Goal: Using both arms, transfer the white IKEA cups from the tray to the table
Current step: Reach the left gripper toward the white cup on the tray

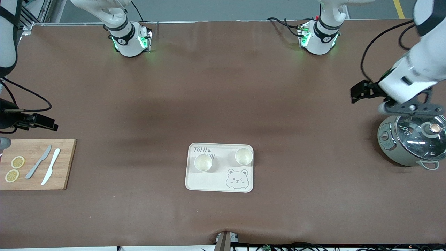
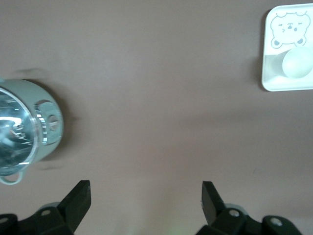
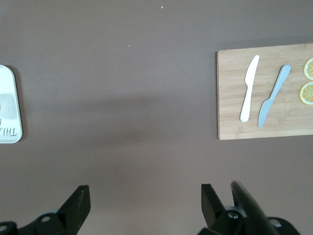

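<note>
- Two white cups [image 1: 203,162] [image 1: 243,156] are standing upright, apart, on the bear tray [image 1: 219,186] at mid-table; one cup is toward each arm's end.
- Left gripper [image 2: 145,195] is hanging empty over bare table beside the grey glass-lidded pot [image 1: 411,143], jaws spread wide.
- Right gripper [image 3: 145,196] is hovering empty, jaws wide, over the table beside the cutting board [image 1: 64,164], which is carrying two knives [image 1: 38,162] [image 1: 51,166] and lemon slices [image 1: 17,162].
</note>
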`<state>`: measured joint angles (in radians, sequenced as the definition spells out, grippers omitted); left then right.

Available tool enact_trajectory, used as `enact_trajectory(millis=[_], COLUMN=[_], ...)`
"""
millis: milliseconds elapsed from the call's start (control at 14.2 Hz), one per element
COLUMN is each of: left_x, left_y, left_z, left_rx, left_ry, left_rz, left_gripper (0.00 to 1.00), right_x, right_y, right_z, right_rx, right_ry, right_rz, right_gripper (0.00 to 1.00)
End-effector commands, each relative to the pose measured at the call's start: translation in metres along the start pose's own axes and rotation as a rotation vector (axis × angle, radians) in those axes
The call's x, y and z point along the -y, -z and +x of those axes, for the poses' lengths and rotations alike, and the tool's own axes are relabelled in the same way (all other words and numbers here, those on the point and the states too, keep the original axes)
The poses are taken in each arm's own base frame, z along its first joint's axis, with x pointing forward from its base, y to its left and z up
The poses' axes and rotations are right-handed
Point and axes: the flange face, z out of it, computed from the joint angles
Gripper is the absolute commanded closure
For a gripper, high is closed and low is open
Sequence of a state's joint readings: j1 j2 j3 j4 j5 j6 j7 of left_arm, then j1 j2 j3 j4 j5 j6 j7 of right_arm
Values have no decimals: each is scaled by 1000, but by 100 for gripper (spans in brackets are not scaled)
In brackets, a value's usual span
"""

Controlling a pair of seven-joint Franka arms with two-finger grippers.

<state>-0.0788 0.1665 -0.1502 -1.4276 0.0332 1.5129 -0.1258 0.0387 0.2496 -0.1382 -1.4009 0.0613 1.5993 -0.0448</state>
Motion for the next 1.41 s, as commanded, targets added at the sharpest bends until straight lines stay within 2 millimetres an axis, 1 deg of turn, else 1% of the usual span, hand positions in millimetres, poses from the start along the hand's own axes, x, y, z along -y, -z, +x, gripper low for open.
enact_trajectory(millis=[0,141,352,422,492,633,703,773,844,984,1055,1125,1195,1336], left_x=[-32,-51,-71,-83,-91,-126,-137,-147,-153,-176,-180,-191,-195,-197], left_y=[-12,-25,-44,-50,-60,-81,-92,-97,-104,-129,-142,-154,-162,-175], left_z=[24,37,52,55,63,71,76,79,83,88,92,94,96,98], left_rx=[-8,-30,-59,-70,-83,-109,-120,-138,-148,-148,-148,-149,-147,-132], left_ry=[32,52,61,58,77,86,100,101,100,89,90,80,75,70], left_rz=[3,-6,-22,-28,-37,-53,-62,-74,-82,-90,-94,-97,-98,-96], left_gripper=[0,0,0,0,0,0,0,0,0,0,0,0,0,0], right_x=[-1,-1,-2,-2,-1,4,5,8,10,14,19,26,29,35], right_y=[-5,-12,-13,-13,-14,-14,-16,-17,-17,-17,-19,-20,-21,-21], right_z=[-25,-30,-30,-30,-30,-30,-30,-30,-30,-30,-31,-31,-31,-31], right_rx=[-18,-32,-31,-31,-29,-29,-28,-26,-26,-24,-21,-21,-19,-24], right_ry=[-12,-9,-9,-11,-9,-3,-3,3,4,-6,-16,-19,-27,-45], right_rz=[-5,-9,-12,-12,-12,-13,-13,-13,-13,-13,-13,-13,-13,-13], right_gripper=[0,0,0,0,0,0,0,0,0,0,0,0,0,0])
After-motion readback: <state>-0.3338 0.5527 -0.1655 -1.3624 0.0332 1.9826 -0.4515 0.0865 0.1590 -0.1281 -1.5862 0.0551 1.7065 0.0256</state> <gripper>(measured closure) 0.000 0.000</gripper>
